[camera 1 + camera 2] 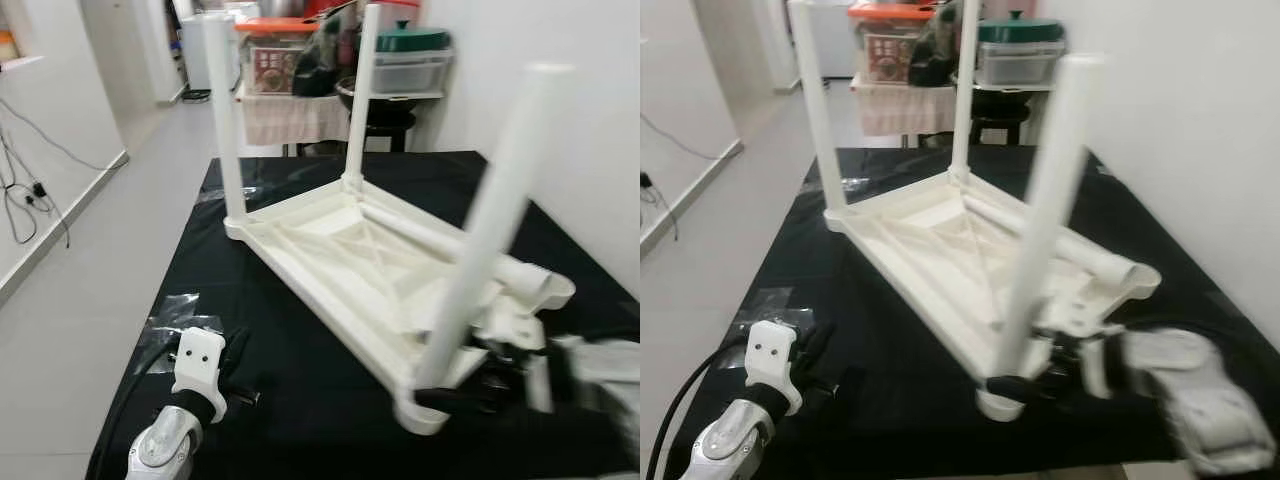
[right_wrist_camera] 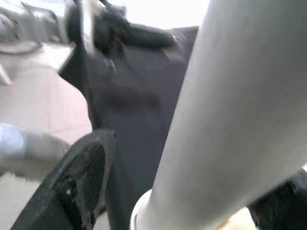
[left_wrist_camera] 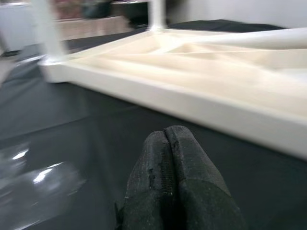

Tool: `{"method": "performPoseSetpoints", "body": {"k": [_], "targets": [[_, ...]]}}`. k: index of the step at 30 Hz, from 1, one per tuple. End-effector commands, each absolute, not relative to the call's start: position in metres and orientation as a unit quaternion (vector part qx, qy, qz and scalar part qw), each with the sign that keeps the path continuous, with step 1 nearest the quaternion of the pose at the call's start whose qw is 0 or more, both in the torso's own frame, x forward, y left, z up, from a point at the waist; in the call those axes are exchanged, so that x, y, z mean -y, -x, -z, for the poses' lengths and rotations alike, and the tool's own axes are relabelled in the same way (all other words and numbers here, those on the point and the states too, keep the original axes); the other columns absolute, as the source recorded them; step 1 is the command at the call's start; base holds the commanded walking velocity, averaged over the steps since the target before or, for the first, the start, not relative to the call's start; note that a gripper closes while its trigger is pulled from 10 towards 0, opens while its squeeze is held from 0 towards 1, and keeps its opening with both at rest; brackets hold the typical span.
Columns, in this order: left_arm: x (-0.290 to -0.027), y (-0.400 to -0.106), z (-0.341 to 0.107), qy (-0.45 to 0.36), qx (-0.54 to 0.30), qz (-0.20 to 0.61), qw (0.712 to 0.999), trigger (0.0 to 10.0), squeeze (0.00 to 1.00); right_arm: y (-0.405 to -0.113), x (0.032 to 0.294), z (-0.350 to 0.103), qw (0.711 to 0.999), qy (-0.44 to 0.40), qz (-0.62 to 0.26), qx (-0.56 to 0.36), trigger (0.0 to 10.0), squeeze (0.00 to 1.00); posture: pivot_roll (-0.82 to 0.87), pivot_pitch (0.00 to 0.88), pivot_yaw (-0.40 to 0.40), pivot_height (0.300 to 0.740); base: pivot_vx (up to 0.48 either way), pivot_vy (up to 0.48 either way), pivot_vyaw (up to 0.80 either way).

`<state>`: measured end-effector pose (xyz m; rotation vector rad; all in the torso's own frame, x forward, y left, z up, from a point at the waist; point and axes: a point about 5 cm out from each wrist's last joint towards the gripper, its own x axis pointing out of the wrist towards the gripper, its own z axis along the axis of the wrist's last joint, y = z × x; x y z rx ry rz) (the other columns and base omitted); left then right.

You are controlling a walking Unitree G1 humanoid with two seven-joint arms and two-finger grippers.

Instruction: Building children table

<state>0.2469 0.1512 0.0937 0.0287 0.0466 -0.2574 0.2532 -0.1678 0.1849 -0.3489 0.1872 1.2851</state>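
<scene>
The left gripper (image 3: 168, 143), its two black fingers pressed together, hovers over a black cloth (image 3: 96, 129) before the rim of an upturned white plastic children's table (image 3: 201, 96), with crinkled clear plastic wrap (image 3: 33, 182) lying nearby.

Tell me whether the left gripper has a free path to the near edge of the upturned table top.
Probably yes: the left gripper, shut, hovers over the black cloth facing the table top's edge, with only bare cloth between.
</scene>
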Motion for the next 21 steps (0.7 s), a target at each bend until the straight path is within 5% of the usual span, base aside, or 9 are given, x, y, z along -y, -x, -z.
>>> {"method": "performPoseSetpoints", "body": {"k": [1, 6, 9, 14, 16, 21], "targets": [[-0.15, -0.246, -0.094, -0.02, -0.024, 0.133, 0.991, 10.0, 0.0, -0.255, 0.144, -0.186, 0.762, 0.177, -0.619, -0.064, 10.0, 0.0, -0.05, 0.0, -0.049, 0.74, 0.0, 0.0, 0.0], [-0.149, -0.242, -0.093, -0.025, -0.026, 0.134, 0.99, 10.0, 0.0, -0.273, 0.083, -0.197, 0.755, 0.173, -0.632, 0.003, 10.0, 0.0, -0.02, 0.0, -0.056, 0.74, 0.0, 0.0, 0.0], [-0.149, -0.242, -0.093, -0.027, -0.026, 0.134, 0.99, 10.0, 0.0, -0.276, 0.08, -0.197, 0.752, 0.186, -0.632, 0.004, 10.0, 0.0, -0.01, 0.0, -0.058, 0.74, 0.0, 0.0, 0.0], [-0.148, -0.241, -0.094, -0.03, -0.026, 0.135, 0.99, 10.0, 0.0, -0.283, 0.087, -0.195, 0.746, 0.215, -0.631, -0.007, 10.0, 0.0, -0.01, 0.0, -0.061, 0.74, 0.0, 0.0, 0.0], [-0.151, -0.235, -0.091, -0.032, -0.033, 0.131, 0.99, 10.0, 0.0, -0.287, 0.121, -0.189, 0.715, 0.262, -0.645, -0.066, 10.0, 0.0, -0.01, 0.0, -0.063, 0.74, 0.0, 0.0, 0.0], [-0.153, -0.231, -0.089, -0.034, -0.04, 0.128, 0.99, 10.0, 0.0, -0.29, 0.149, -0.187, 0.685, 0.294, -0.655, -0.123, 10.0, 0.0, 0.0, 0.0, -0.064, 0.74, 0.0, 0.0, 0.0]]}}
